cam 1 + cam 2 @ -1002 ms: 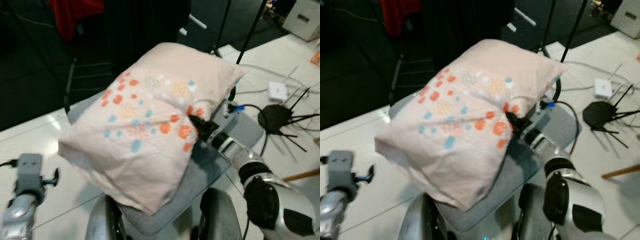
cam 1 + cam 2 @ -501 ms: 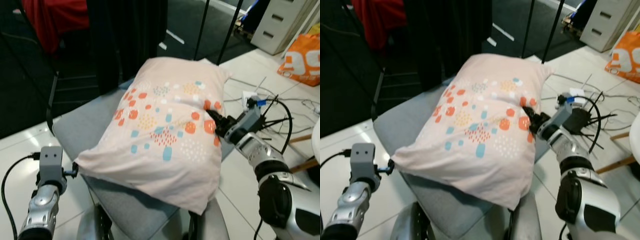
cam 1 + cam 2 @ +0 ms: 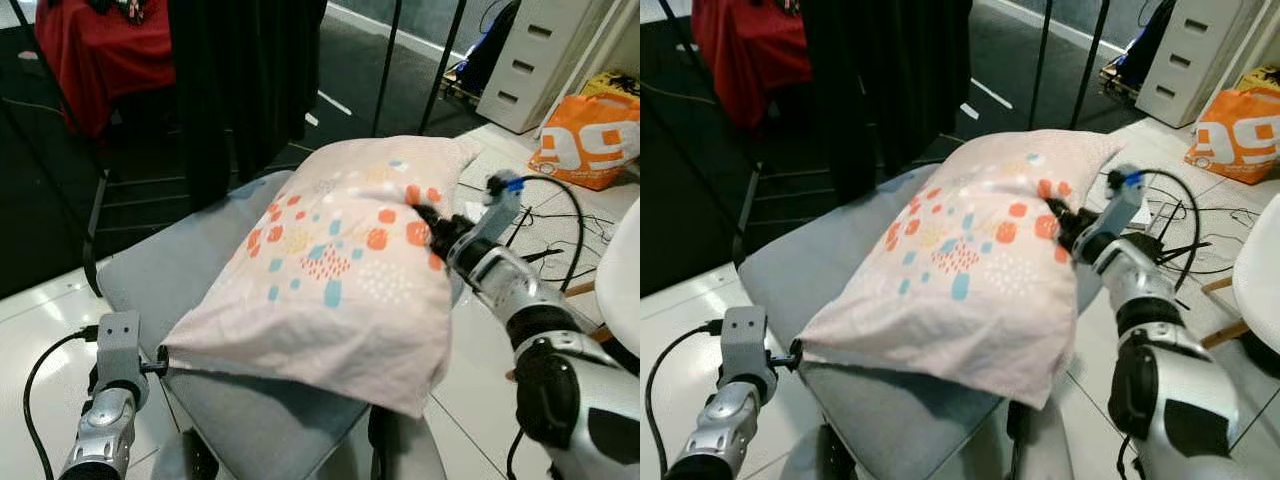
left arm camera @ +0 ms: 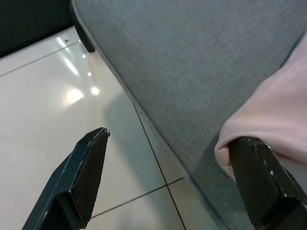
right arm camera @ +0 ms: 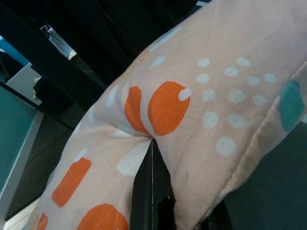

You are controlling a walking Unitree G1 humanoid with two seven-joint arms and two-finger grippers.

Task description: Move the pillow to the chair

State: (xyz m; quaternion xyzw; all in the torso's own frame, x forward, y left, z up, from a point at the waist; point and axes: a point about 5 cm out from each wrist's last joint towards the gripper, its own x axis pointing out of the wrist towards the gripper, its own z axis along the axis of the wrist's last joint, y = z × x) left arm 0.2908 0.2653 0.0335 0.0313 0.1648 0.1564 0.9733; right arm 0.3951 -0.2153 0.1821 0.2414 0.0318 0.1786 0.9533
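A pale pink pillow (image 3: 340, 270) printed with orange and teal spots lies across the grey fabric seat of the chair (image 3: 170, 270), reaching from the seat's near edge to its far right corner. The right pincer (image 3: 428, 226) is pinched closed on a fold of the pillow's right side. The left pincer (image 4: 168, 177) is spread wide at the seat's near left edge, one finger (image 4: 259, 177) touching the pillow's near corner, the other over the white tiled floor (image 4: 43, 110).

glossy white tile floor (image 3: 40, 330) — black curtain (image 3: 245, 70), white drawers (image 3: 530, 55)
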